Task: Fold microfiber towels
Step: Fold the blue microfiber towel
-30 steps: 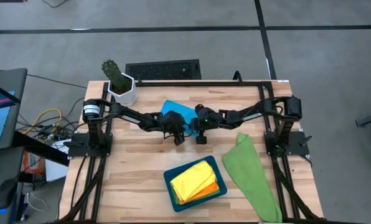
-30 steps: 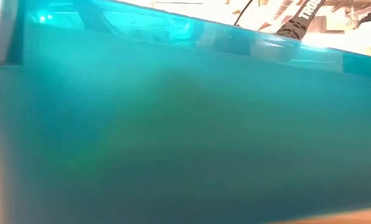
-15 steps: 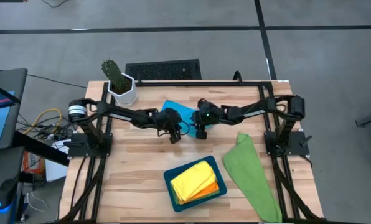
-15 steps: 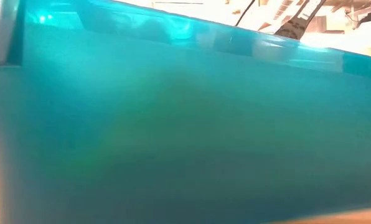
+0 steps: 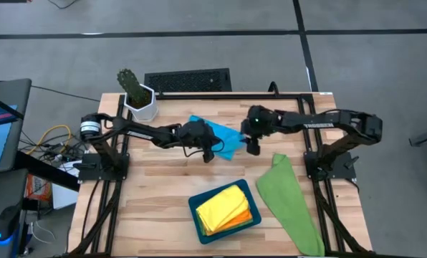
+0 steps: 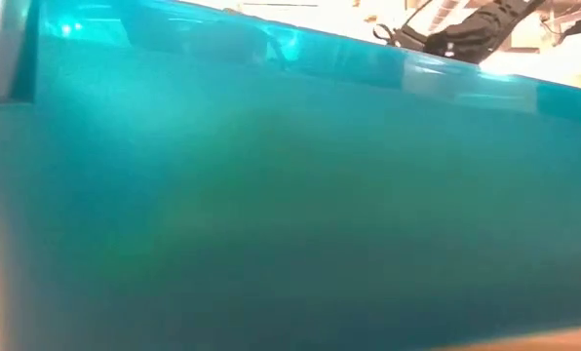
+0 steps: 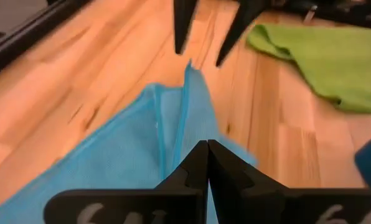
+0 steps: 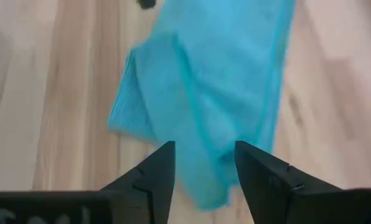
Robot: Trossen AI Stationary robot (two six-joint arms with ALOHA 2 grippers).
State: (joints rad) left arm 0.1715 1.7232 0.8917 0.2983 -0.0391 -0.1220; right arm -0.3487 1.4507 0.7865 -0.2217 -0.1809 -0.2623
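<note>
A sky-blue towel [image 5: 219, 135] lies on the table's middle, toward the far side. My left gripper [image 5: 209, 152] is above its near edge, shut on nothing. My right gripper [image 5: 253, 148] is open just right of the towel's right corner, touching nothing; the towel [image 8: 204, 87] lies ahead of its fingers. A green towel [image 5: 289, 201] lies flat at the near right. A yellow towel [image 5: 221, 204] lies over an orange one [image 5: 243, 217] in the dark teal tray [image 5: 193, 204]. The second green towel is out of view. My left gripper has its two fingers shut on nothing, above the blue towel's near side. The fingers slant down from the table's left. The towel lies on the table.
A white pot with a cactus [image 5: 138, 99] stands at the table's far left corner. The teal tray's wall [image 6: 290, 195] fills the low view. Bare wood lies at the near left [image 5: 149, 208].
My right gripper has gone toward the table's right edge, off the blue towel. My left gripper has shifted a little to the right. The towel's right part has been drawn out to the right and now lies spread wider on the table.
</note>
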